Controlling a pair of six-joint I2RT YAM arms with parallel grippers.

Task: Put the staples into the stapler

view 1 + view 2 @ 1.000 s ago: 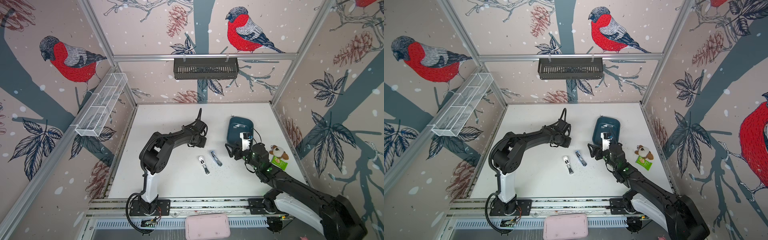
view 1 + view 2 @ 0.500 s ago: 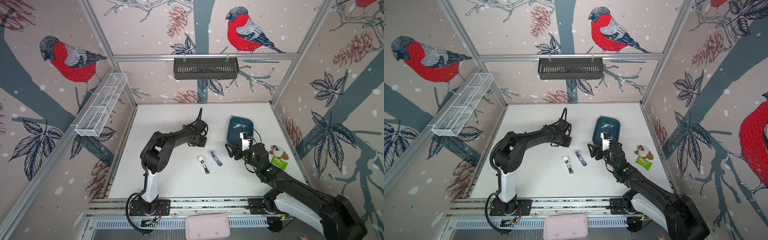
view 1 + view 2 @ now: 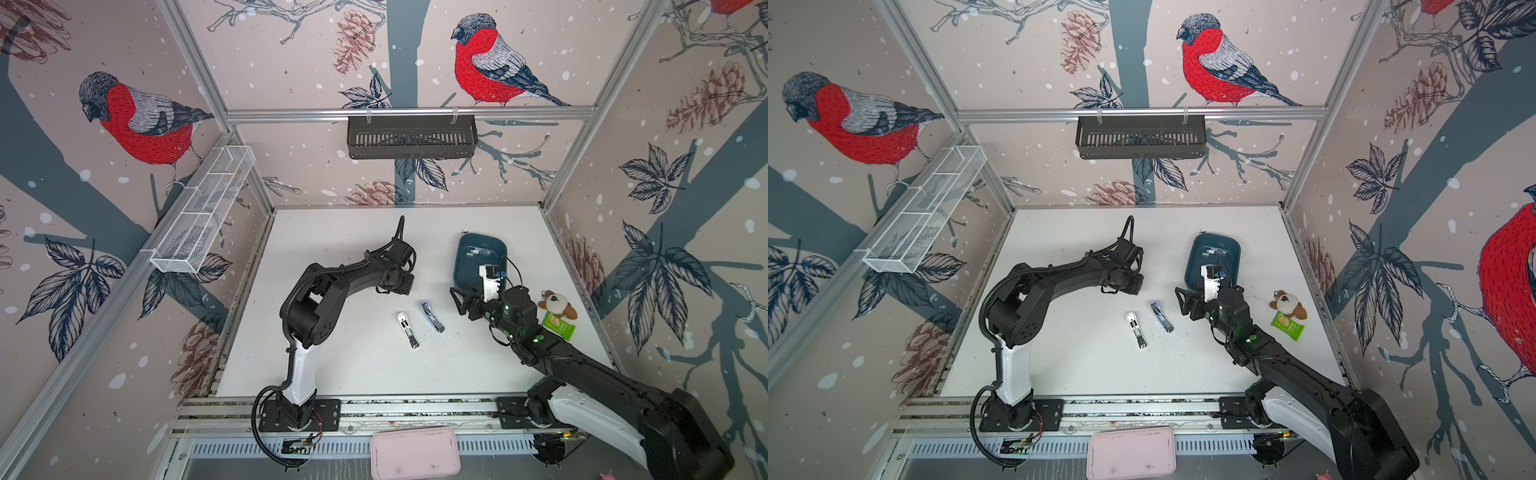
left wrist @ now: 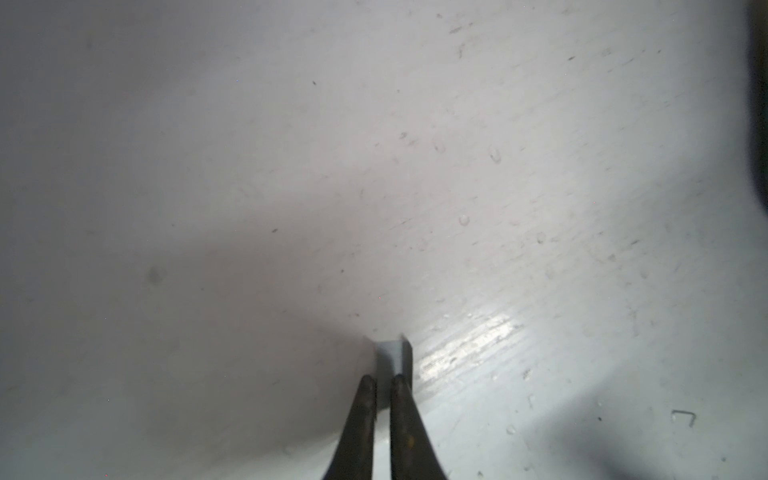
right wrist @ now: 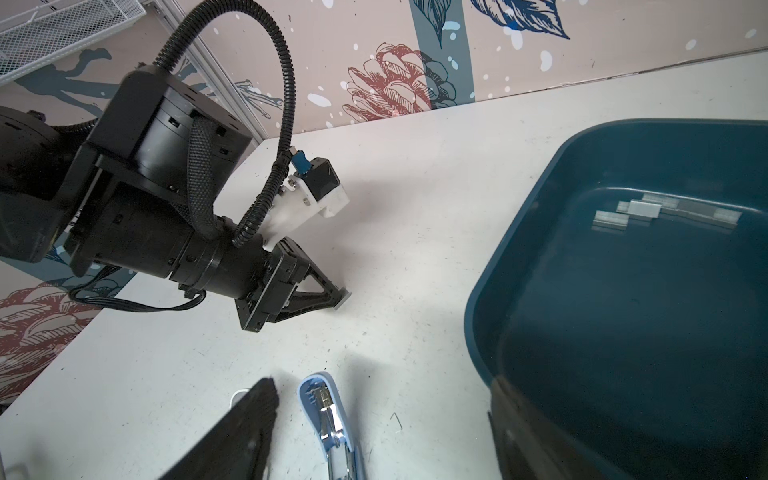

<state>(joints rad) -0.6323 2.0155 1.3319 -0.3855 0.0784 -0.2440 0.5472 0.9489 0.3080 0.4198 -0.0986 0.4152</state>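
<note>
Well, early going: one strip picked, nothing loaded.

Top views: two staplers lie open mid-frame, just apart, the white stapler (image 3: 407, 330) and the blue stapler (image 3: 432, 316). One dark blue tray (image 3: 496, 253) sits to their upper right. The left gripper (image 3: 408, 286) is low, upper left of them.

Left wrist: jaws nearly closed, pinching one short staple strip (image 4: 392, 355). One loose staple (image 4: 683, 417) lies lower right.

Right wrist: the right gripper (image 5: 382, 386) is wide open and empty, either side of the blue stapler. Roughly four spare staples (image 5: 644, 210) lie overlapping in the tray. Seating the strip and closing remain.
</note>
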